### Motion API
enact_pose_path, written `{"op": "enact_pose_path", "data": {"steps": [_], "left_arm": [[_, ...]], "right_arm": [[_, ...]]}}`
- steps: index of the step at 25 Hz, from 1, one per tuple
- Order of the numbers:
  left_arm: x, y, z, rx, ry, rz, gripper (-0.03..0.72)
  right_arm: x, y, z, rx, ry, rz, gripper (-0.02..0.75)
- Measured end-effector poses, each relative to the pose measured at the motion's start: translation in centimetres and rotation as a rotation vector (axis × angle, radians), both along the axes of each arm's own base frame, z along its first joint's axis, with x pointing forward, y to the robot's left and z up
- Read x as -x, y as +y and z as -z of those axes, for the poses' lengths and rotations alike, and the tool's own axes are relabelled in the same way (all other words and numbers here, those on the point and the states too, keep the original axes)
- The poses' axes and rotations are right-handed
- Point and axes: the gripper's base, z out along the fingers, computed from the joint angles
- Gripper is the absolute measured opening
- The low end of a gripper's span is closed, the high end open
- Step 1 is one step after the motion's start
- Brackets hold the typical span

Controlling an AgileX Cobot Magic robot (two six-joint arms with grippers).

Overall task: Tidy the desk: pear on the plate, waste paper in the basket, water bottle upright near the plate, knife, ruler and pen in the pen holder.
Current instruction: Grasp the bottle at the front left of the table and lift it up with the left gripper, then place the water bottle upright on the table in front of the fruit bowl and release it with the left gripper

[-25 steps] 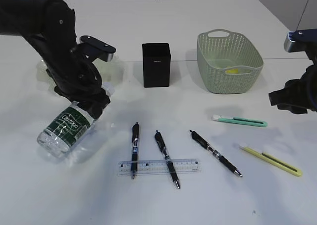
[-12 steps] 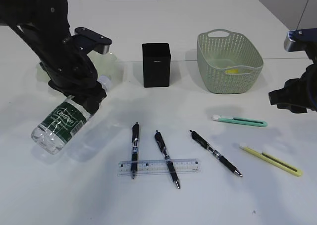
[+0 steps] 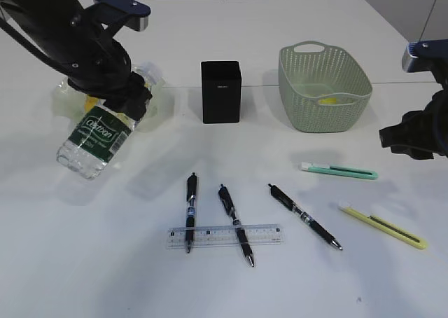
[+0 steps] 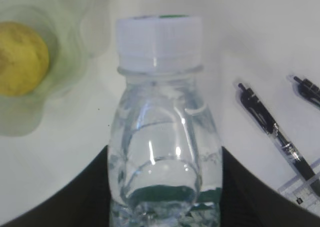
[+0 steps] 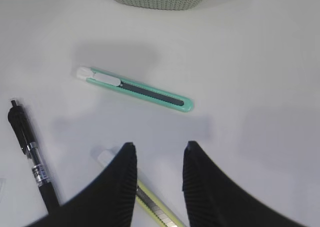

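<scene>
Left tool (image 3: 122,97) grips the tilted bottle (image 3: 94,137); bring it vertical, then set it beside the plate (image 4: 75,62) near the tabletop's far-left corner.

Bright, even light fills all 3 views, and the white bench (image 3: 294,283) reads slightly cool and close to overexposed. Shadows are soft and pale: a faint grey patch lies on the bench below and right of the lifted water bottle (image 3: 93,141), and the pen holder (image 3: 221,92) and basket (image 3: 324,87) cast only weak shadows. The exterior view is fairly sharp, though the dark arms show little surface detail. In the left wrist view the bottle is close to the lens and soft, with small white glints on the clear plastic. In the right wrist view the black jaws are blurred at the bottom edge, while the green knife (image 5: 135,89) is crisp.
</scene>
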Motion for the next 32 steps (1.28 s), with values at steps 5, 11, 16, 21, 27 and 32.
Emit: {"op": "enact_pose_path", "data": {"steps": [5,11,16,21,27,32], "left_arm": [[0.1,0.0,-1.6,0.041,-0.086,0.004,0.374],[0.0,-0.1,-2.8,0.080,-0.165,0.009,0.374],[-0.2,-0.2,-2.8,0.114,-0.212,0.011,0.374],[0.2,-0.2,-1.6,0.150,-0.261,0.013,0.374],[1.7,0.4,-0.9,0.210,-0.376,0.024,0.374],[2.9,0.8,-0.8,0.275,-0.503,0.034,0.374]], "right_arm": [[0.0,0.0,0.0,-0.001,0.000,0.001,0.239],[0.0,0.0,0.0,-0.002,0.000,0.002,0.239],[0.0,0.0,0.0,-0.002,0.000,0.002,0.239],[0.0,0.0,0.0,-0.002,0.000,0.002,0.239],[0.0,0.0,0.0,-0.002,0.000,0.002,0.239],[0.0,0.0,0.0,-0.002,0.000,0.002,0.239]]}}
